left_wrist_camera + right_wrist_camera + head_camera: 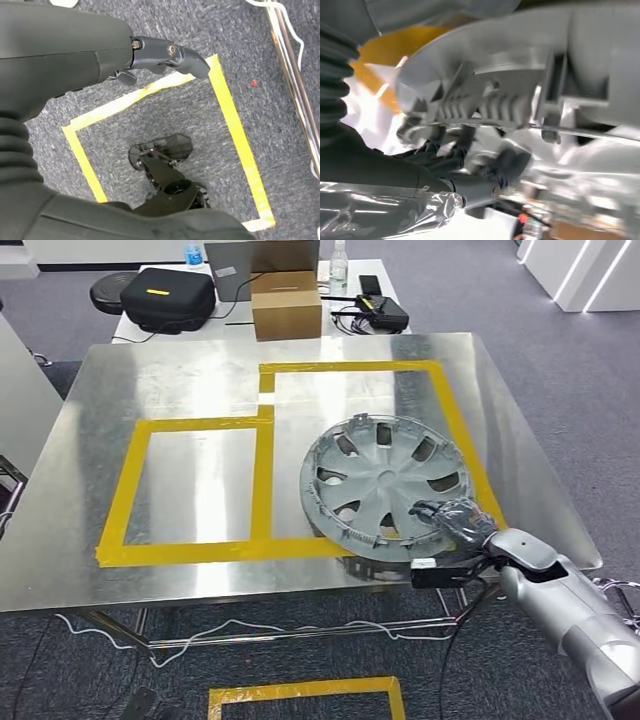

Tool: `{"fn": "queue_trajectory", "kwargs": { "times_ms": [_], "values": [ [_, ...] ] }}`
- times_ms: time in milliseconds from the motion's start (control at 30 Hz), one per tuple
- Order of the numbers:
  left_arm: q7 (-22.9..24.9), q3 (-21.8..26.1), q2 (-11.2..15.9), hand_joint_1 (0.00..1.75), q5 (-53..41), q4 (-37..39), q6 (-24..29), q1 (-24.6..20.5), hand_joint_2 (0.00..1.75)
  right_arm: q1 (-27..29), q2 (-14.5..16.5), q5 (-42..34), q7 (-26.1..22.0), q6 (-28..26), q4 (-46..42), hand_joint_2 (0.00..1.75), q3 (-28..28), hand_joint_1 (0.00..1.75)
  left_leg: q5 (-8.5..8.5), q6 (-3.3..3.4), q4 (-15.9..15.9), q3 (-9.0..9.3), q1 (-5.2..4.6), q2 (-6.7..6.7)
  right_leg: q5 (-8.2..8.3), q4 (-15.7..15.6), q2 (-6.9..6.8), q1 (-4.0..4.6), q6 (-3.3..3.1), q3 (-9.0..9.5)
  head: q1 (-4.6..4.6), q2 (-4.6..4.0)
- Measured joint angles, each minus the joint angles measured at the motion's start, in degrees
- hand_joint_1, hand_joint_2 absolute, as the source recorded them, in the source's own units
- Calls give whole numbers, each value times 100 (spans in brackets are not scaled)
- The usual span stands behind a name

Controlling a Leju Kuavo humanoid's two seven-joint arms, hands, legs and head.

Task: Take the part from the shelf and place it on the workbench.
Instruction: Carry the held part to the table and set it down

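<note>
Nearest, the right hand [453,522] reaches in from the lower right, wrapped in clear plastic film, its fingers [429,510] lying over the near rim of the hubcap [385,485] with the thumb under the edge in the right wrist view, so it grips the rim. The left hand [166,55] hangs over grey carpet above a yellow tape square [234,130], fingers extended and apart, holding nothing.

The hubcap is a round silver-grey plastic wheel cover with broad spokes, dark openings between them, a small central boss and a ring of notched clips around its edge. Its near edge sits at the front of the workbench [68,530], over the front yellow tape line [226,552], inside the right-hand taped rectangle; whether it lies flat or is slightly lifted is unclear. Close up, its underside [501,107] shows moulded ribs and tabs.

Beyond the steel bench, a white table [234,330] carries a cardboard box [287,305], a black case [166,295] and a water bottle [339,270].
</note>
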Motion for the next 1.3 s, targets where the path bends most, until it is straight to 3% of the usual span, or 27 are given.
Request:
{"fn": "queue_trajectory", "kwargs": {
  "times_ms": [67,167,233,300,367,433,500,533,600,700,767,833,900,933,1000,1067,1200,1233,1300],
  "values": [
    [43,-8,9,0,6,0,34,12,0,-29,-87,7,216,-21,77,0,-93,0,10,-58,-5,-13,-8,-4,24,-174,2,24,-22,76,-1,0],
    [76,-16,30,0,37,0,64,22,0,-64,-218,42,592,-25,197,0,-234,0,-60,-152,56,-53,-1,-1,73,-232,6,3,-107,88,-11,0],
    [69,-19,36,0,70,0,78,28,0,-76,-304,35,727,-86,260,0,-350,0,-361,-200,545,-295,7,3,99,-269,-5,-21,-149,93,-28,0],
    [61,-19,44,0,102,0,85,55,0,-49,-367,-1,689,-284,294,0,-481,0,-694,-233,1297,-671,16,4,101,-270,-10,-25,-159,80,-36,0],
    [48,-19,50,0,120,0,95,92,0,19,-397,-37,536,-641,290,0,-606,0,-751,-251,1656,-864,21,5,99,-270,-9,-28,-157,79,-34,0],
    [34,-19,52,0,123,0,109,115,0,149,-404,-107,298,-1144,213,0,-763,0,-466,-260,1333,-729,30,6,88,-265,-5,-40,-143,89,-34,0],
    [22,-19,46,0,121,2,122,120,0,374,-403,-204,-42,-1733,-6,0,-1014,0,-85,-284,584,-374,53,5,57,-233,0,-40,-93,92,-39,0],
    [19,-19,39,0,119,3,128,119,0,512,-393,-236,-230,-2008,-175,0,-1170,0,12,-269,286,-234,65,-9,39,-208,3,-31,-61,83,-40,0],
    [14,-19,18,0,109,7,140,121,0,838,-349,-210,-525,-2441,-621,0,-1509,0,15,-201,48,-128,72,-37,17,-187,9,-5,-3,67,-32,0],
    [11,-19,-6,0,76,9,152,117,0,1379,-252,-49,-709,-2702,-1412,0,-1936,0,9,-60,46,-124,81,-50,-44,-151,4,-20,75,57,-10,0],
    [6,-19,-17,0,51,9,153,105,0,1690,-217,67,-814,-2740,-1947,0,-2161,0,9,-1,37,-111,89,-53,-301,289,1,-26,114,-149,10,0],
    [1,-20,-26,0,32,9,147,95,0,1984,-202,160,-931,-2765,-2445,0,-2340,0,-2,26,39,-107,78,-54,-663,1111,1,-25,124,-553,22,0],
    [0,-21,-34,0,14,9,132,89,0,2282,-196,145,-1098,-2764,-2904,0,-2461,0,-16,36,41,-93,68,-54,-756,1567,1,-25,116,-798,23,0],
    [-5,-22,-38,0,10,9,121,87,0,2426,-188,67,-1215,-2766,-3163,0,-2514,0,-26,32,42,-76,65,-54,-625,1432,1,-25,102,-744,22,0],
    [-55,-23,-46,0,35,9,95,87,0,2724,-109,-288,-1473,-2781,-3803,0,-2657,0,-56,0,42,-28,64,-56,-221,653,-2,-25,69,-365,27,0],
    [-159,-22,-50,0,81,9,65,94,0,3021,88,-830,-1730,-2817,-4536,0,-2816,0,-88,-56,49,0,44,-57,-18,14,3,-14,34,-30,32,0],
    [-442,-4,-56,0,207,9,-30,155,0,3815,636,-1864,-2005,-3069,-6578,0,-2954,0,-111,-196,20,23,44,-52,-28,-107,11,3,-92,36,20,0],
    [-477,8,-63,0,230,9,-37,174,0,4004,732,-1909,-2013,-3153,-7154,0,-2940,0,-191,-230,100,-7,47,-45,-23,-115,7,-6,-132,42,8,0],
    [-473,40,-85,0,268,11,-27,201,0,4358,855,-1699,-2017,-3246,-8176,0,-2872,0,-549,-279,616,-225,46,-29,-7,-126,-8,-17,-188,50,-14,0]
  ]
}}
